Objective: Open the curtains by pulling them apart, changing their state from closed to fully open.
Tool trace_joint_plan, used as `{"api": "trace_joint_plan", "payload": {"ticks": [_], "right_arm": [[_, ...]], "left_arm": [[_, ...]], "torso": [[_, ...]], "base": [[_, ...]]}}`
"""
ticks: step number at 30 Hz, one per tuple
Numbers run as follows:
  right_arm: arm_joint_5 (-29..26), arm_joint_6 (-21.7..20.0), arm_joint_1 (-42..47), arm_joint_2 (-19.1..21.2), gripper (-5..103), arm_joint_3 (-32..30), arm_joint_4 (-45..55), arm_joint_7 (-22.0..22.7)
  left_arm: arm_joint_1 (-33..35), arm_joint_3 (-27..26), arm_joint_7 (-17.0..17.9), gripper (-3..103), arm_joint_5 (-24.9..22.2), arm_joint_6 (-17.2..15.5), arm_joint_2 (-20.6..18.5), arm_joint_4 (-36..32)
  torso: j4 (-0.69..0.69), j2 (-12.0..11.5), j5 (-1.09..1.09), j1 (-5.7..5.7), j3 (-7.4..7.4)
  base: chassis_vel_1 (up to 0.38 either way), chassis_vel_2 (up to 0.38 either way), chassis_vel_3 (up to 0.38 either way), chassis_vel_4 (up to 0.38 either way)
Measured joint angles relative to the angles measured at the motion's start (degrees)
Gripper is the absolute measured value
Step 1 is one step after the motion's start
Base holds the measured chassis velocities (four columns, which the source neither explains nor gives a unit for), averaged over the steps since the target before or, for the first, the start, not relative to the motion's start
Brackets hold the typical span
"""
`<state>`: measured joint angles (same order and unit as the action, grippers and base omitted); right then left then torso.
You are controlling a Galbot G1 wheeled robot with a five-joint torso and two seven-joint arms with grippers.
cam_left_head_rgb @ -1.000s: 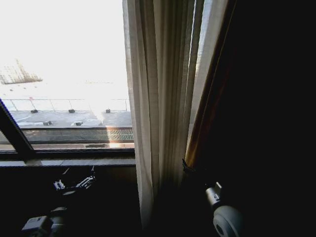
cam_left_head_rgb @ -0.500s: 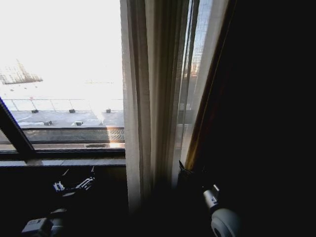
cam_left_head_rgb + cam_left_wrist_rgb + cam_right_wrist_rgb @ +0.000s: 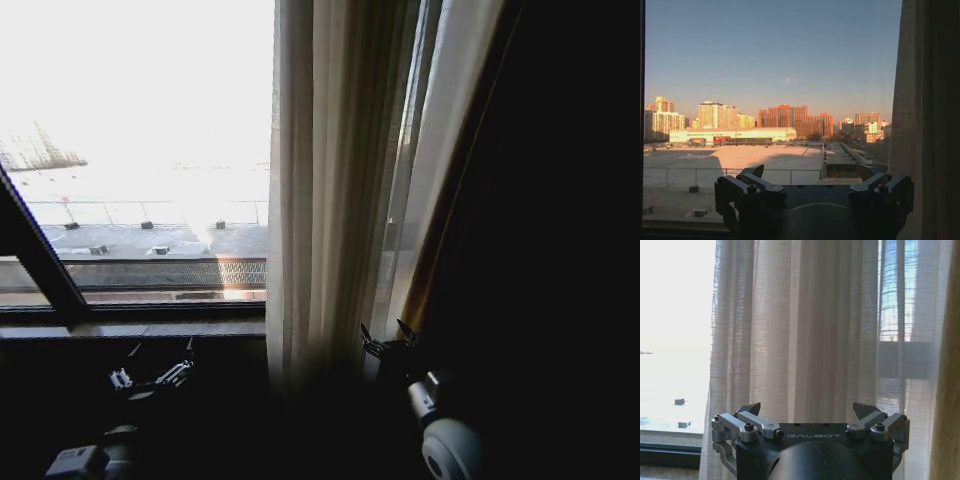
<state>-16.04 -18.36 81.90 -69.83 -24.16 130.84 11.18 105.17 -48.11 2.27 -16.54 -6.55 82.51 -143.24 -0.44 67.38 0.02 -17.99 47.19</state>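
The right gripper [image 3: 388, 338] is low in the head view, around 5 o'clock from the middle, its fingers spread wide and holding nothing. In the right wrist view the right gripper [image 3: 806, 412] points at the curtains [image 3: 805, 330], both fingertips clear of the cloth. At 12 o'clock from this gripper in the head view hang the curtains [image 3: 335, 170], sheer white cloth bunched into long upright pleats, with bare glass showing through a thinner strip on their right side. Just beside them at 3 o'clock is a dark drape [image 3: 540, 220] with a tan edge.

The left gripper [image 3: 152, 372] sits at about 7 o'clock in the head view, below the window sill [image 3: 130, 328], well apart from the curtains. In the left wrist view the left gripper [image 3: 811, 175] has its fingers spread and empty, facing the uncovered window [image 3: 130, 150] and the rooftops outside, with the curtains [image 3: 920, 120] at 3 o'clock
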Motion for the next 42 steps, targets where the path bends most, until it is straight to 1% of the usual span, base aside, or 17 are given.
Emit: {"api": "trace_joint_plan", "payload": {"ticks": [4,16,20,22,23,26,28,31,33,37,42], "right_arm": [[0.01,0.35,-0.38,-0.01,100,-0.08,-0.52,0.0],[0.12,0.71,-1.07,-0.02,100,-0.12,-1.4,-0.01],[0.12,1.6,-1.39,-0.01,100,-0.2,-1.92,0.0],[0.1,2.09,-1.51,-0.03,100,-0.21,-2.07,0.05],[0.09,2.21,-1.51,-0.03,100,-0.21,-2.08,0.07],[0.06,2.35,-1.5,-0.01,100,-0.2,-2.08,0.17],[0.06,2.35,-1.49,-0.03,100,-0.24,-2.06,0.25],[0.08,2.37,-1.46,-0.13,100,-0.4,-2.05,0.34],[0.08,2.37,-1.45,-0.27,100,-0.53,-2.15,0.47],[0.08,2.31,-1.46,-0.4,100,-0.68,-2.33,0.54],[0.09,2.22,-1.75,-0.68,100,-0.49,-2.39,0.54]], "left_arm": [[-0.13,-0.01,-0.02,100,0.01,0.04,-0.04,0.0],[-0.2,0.21,-0.06,100,0.13,0.1,0.23,0.0],[-0.16,0.17,-0.08,100,0.15,0.23,0.29,0.0],[-0.04,0.13,-0.08,100,0.16,0.38,0.38,0.0],[0.0,0.13,-0.08,100,0.17,0.46,0.41,0.0],[0.05,0.12,-0.08,100,0.19,0.61,0.46,0.0],[0.06,0.14,-0.08,100,0.22,0.67,0.51,0.0],[0.09,0.19,-0.08,100,0.24,0.74,0.53,0.0],[0.24,0.26,-0.08,100,0.27,0.83,0.57,0.0],[0.37,0.32,-0.15,100,0.29,1.06,0.6,0.0],[0.58,0.16,-0.2,100,0.29,1.48,0.59,0.0]], "torso": [[0.0,0.01,-0.03,0.0,0.0],[0.0,0.0,-0.01,0.0,0.0],[0.0,0.0,0.0,0.0,0.0],[0.01,0.0,-0.03,0.0,0.0],[0.0,0.0,0.0,0.0,0.0],[0.0,0.0,0.0,0.0,0.0],[0.01,0.0,-0.06,-0.02,0.0],[0.0,-0.01,-0.07,-0.04,0.0],[0.02,-0.01,-0.02,-0.03,0.01],[-0.02,-0.01,0.05,-0.01,0.0],[0.01,0.0,0.02,0.01,0.0]], "base": [[0.309,0.341,-0.324,-0.3],[0.317,0.401,-0.317,-0.393],[0.278,0.394,-0.29,-0.413],[0.264,0.431,-0.257,-0.416],[0.255,0.415,-0.27,-0.429],[0.227,0.413,-0.218,-0.4],[0.092,0.256,-0.091,-0.27],[0.05,0.148,-0.025,-0.174],[0.021,0.042,0.005,-0.108],[-0.008,-0.044,0.023,0.033],[-0.025,-0.045,0.034,0.05]]}}
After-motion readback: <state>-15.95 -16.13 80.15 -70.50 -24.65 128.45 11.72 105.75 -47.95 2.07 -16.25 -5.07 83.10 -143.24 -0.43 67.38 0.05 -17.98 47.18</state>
